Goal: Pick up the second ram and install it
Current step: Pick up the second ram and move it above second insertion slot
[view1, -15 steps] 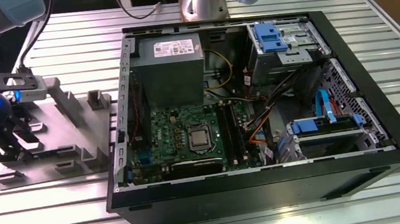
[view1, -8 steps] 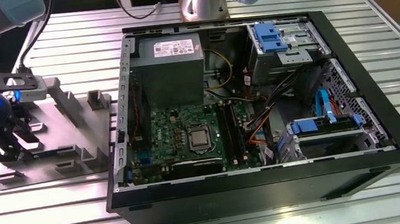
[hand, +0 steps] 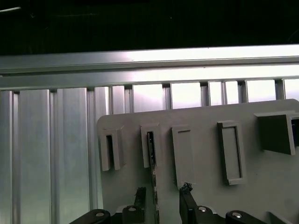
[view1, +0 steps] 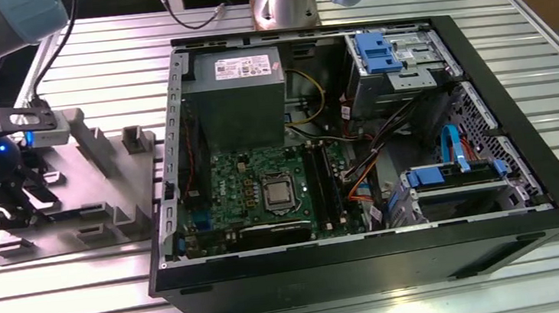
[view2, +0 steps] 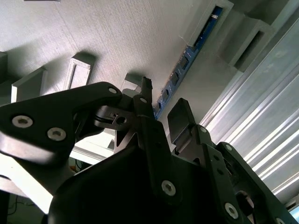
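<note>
The second ram (view2: pixel 187 58) is a thin blue-green strip with small black chips, standing on edge in a slot of the grey fixture tray (view1: pixel 117 176). In the first wrist view the ram (hand: pixel 152 161) appears edge-on. My gripper (hand: pixel 162 193) is low over the tray and open. One finger (hand: pixel 139 196) is close beside the strip, and the other finger (hand: pixel 187 192) stands a gap away on the other side. In the second wrist view the gripper (view2: pixel 161 109) straddles the strip's near end. In the exterior view the gripper (view1: pixel 8 213) is at the tray's left end.
The open computer case (view1: pixel 526 156) lies to the exterior view's right of the tray. Inside it are the green motherboard (view1: pixel 251 186), a grey power supply (view1: pixel 237 91), loose cables (view1: pixel 362 156) and blue drive brackets (view1: pixel 377 51). Raised tray blocks (view1: pixel 134 140) stand near the gripper.
</note>
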Robot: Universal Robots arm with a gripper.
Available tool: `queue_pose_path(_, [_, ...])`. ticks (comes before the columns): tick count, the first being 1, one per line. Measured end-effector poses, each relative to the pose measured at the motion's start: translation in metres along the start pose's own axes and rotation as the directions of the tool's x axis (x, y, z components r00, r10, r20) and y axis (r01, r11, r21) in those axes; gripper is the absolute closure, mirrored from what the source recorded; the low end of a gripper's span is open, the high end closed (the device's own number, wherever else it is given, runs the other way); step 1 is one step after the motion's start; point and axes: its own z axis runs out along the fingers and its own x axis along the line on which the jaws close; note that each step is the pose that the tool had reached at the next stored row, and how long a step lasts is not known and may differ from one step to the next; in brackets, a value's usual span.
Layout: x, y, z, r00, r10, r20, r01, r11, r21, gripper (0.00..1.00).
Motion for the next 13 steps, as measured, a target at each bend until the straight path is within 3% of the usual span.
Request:
queue_pose_path(3, [0.0000,0.0000,0.0014,1.0000,-0.009,-0.0009,0.009,1.0000,-0.0003,0.59])
queue_pose_path(9, [0.0001,-0.0001,0.0033,0.9960,-0.089,-0.0064,0.089,0.9960,-0.0025,0.59])
queue_pose_path(13, [0.0003,0.0017,0.0060,0.9957,-0.092,-0.0103,0.092,0.9958,-0.0033,0.59])
